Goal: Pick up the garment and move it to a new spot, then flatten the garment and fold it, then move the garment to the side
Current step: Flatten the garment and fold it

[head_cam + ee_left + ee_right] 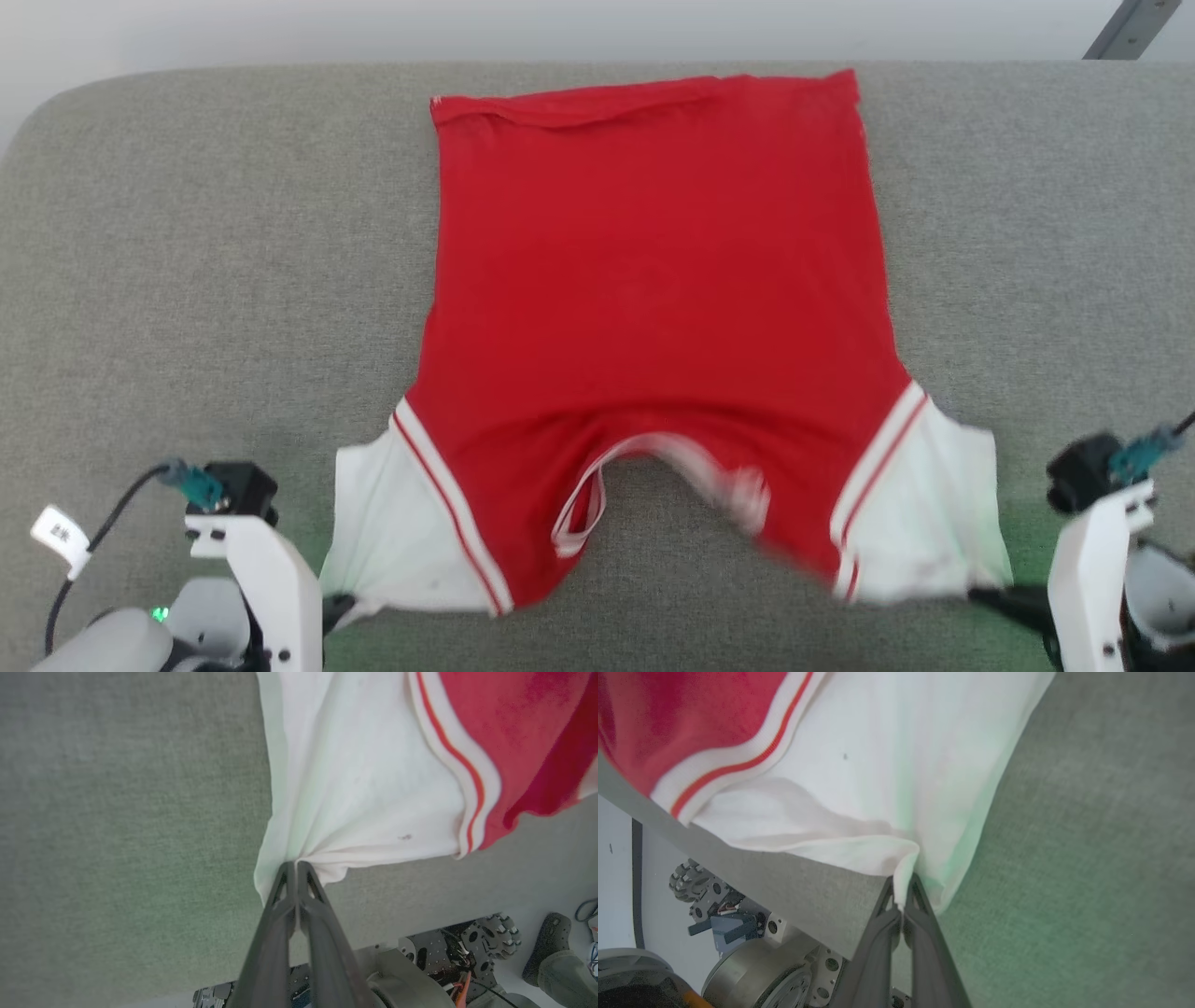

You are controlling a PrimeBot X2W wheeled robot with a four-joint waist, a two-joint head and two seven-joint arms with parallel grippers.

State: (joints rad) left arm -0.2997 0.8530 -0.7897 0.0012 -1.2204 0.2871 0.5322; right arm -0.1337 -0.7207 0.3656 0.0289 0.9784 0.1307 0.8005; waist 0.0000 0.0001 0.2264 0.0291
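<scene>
Garment (pixel 653 280): lying spread on the grey cushion (pixel 187 280), hem (pixel 644 93) at the far side, collar (pixel 653 467) toward the robot and blurred; plain red face up.
Left gripper (pixel 295 865): pressed together on the outer corner of the white left sleeve (pixel 392 532), cloth puckered at the tips.
Right gripper (pixel 903 879): likewise pinching the corner of the right sleeve (pixel 934 523), near the cushion's front edge.
Step in hand: probably flattening, drawing both sleeves outward and nearward; no fold made yet.
Next move: probably laying the sleeves down flat without slack, letting go evenly, then regripping for the first fold.
Risk: collar bunching under the tug.
</scene>
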